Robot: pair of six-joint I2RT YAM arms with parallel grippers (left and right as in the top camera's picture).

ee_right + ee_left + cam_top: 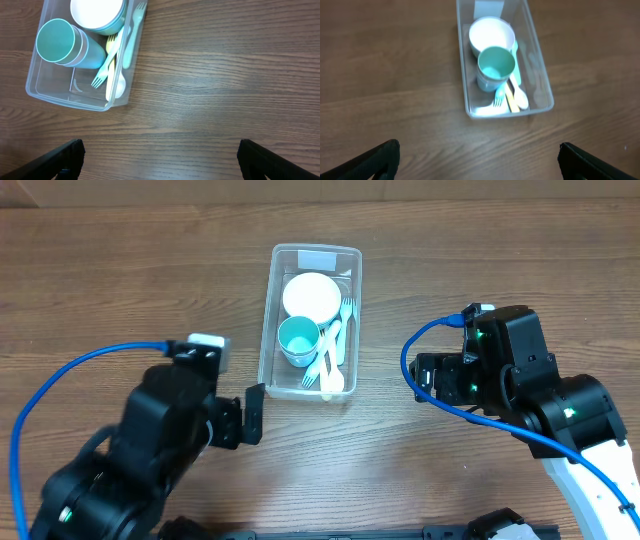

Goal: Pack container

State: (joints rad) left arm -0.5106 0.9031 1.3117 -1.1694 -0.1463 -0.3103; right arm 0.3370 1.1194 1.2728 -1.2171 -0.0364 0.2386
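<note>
Overhead: clear see-through plastic rectangular container [283, 383] on the brown wooden table [120, 280], near centre, long axis running 12 to 6 o'clock, pale label [318, 258] at the 12 o'clock end. Inside it, a white round bowl [311, 296] toward 12, a teal plastic cup [298, 340] just beside it toward 6, and pale plastic forks and a spoon [335, 358] along the 3 o'clock wall

Left wrist: my left pincer [480, 167] stands wide, nothing between its black fingers [377, 161]; the container lies at 12 o'clock, apart from them

Right wrist: my right pincer [162, 165] likewise wide and empty; the container sits at 10 o'clock, apart from it
</note>
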